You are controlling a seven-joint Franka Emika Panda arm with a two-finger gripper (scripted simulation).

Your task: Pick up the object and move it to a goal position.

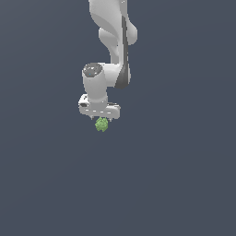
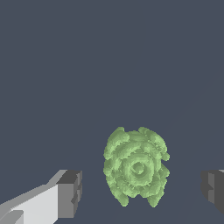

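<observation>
You have the white, rounded robot arm (image 1: pixel 113 41) reaching down over the flat dark grey-blue bench (image 1: pixel 184 175), with its white hand (image 1: pixel 101 119) poised above the small, lumpy, bright green clump (image 1: pixel 101 124). The hand's dark grey fingers (image 2: pixel 70 193) stand apart, the clump (image 2: pixel 136 170) lying between them, touching neither. This looks like the approach to the grasp. Next, lower the hand around the clump, then bring the fingers together on it.

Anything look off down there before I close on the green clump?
Nothing stands out. The green clump sits whole between the open gripper's fingers, with gaps on both sides.
</observation>
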